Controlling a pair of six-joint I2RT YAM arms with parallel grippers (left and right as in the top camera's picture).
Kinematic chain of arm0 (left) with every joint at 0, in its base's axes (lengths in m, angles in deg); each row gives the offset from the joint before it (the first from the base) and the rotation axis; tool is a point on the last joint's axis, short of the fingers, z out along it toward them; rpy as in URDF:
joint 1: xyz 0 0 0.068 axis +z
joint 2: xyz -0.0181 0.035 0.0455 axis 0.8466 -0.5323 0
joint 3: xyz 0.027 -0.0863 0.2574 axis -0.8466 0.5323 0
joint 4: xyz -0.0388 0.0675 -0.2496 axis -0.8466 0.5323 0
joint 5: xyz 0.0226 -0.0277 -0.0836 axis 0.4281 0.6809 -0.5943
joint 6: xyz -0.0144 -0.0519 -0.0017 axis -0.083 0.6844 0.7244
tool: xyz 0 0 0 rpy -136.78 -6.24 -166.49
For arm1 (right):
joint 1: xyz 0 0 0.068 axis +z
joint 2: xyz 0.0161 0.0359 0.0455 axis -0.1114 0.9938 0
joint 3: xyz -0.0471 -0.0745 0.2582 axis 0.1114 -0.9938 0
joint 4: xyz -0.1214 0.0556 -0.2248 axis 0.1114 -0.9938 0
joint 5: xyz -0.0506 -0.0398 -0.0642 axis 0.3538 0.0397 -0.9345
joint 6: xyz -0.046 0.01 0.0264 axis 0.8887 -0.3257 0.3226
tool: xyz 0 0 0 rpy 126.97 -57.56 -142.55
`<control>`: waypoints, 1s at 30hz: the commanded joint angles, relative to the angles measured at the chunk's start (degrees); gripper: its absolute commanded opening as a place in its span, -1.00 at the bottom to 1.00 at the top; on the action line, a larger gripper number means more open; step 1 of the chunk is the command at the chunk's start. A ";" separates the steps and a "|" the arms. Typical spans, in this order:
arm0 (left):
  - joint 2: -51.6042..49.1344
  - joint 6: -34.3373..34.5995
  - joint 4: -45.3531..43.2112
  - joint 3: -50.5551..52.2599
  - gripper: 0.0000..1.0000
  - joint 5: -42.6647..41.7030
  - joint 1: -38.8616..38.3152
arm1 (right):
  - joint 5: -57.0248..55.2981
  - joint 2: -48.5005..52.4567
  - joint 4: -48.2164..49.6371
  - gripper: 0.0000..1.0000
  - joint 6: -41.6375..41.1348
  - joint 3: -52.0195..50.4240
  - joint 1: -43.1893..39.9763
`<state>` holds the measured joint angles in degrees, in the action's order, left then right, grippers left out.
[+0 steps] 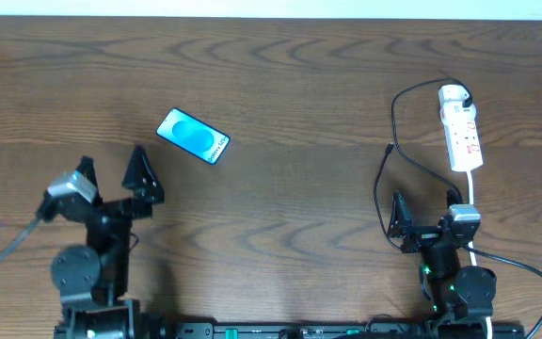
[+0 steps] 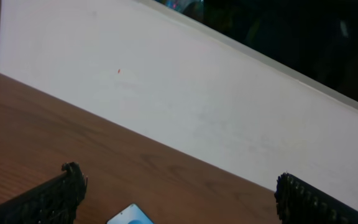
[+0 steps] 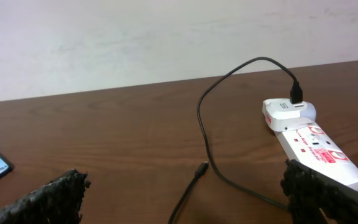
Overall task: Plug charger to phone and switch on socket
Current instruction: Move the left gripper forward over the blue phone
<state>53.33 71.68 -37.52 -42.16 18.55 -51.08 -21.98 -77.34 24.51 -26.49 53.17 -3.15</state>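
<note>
Dark brown wood-grain surface point(image 1: 280, 75) runs back to a pale, plain wall point(image 2: 166, 87) at its far edge. At far left, my left fingers point(image 1: 142, 169), black and ridged, are spread wide and released, gripping nothing. Just beyond them and a little to their right lies the phone point(image 1: 192, 137), a small rectangular smartphone with a bright blue-teal screen and a white strip at one end. It lies flat, face up, at a slant to the surface's edge and apart from my fingers. Only its far corner shows in the left wrist view, low between the two finger pads.

Well to the right, the charger point(image 1: 393, 108), a long thin black cable, has its small plug tip lying loose on the wood, touching neither the phone nor my fingers. Behind that tip, my right fingers point(image 3: 48, 199) are likewise held apart and released, one on each side of the cable's run.

From there the cable climbs in a tall loop and drops into a white plug adapter point(image 3: 289, 112). The adapter sits at the far end of the socket point(image 1: 461, 132), a long narrow white power strip with red switch marks. The strip lies lengthwise just ahead of my right finger, with a thicker white cord point(image 1: 471, 188) leaving its near end toward the arm. I cannot tell from these views how its switches are set.
</note>
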 commanded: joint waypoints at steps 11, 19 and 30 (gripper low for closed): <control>-21.42 0.17 20.26 -27.28 0.98 -0.31 0.39 | 0.28 -0.28 -0.22 0.99 -0.46 -0.09 0.13; -32.83 -2.54 29.18 -40.96 0.98 -0.13 0.39 | 0.28 -0.28 -0.22 0.98 -0.46 -0.09 0.13; -40.54 -2.47 37.35 -47.21 0.98 -4.90 0.02 | 0.28 -0.28 -0.22 0.98 -0.46 -0.09 0.13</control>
<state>13.25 69.91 -1.78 -88.39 16.13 -51.10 -21.96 -77.34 24.51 -26.49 53.17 -3.15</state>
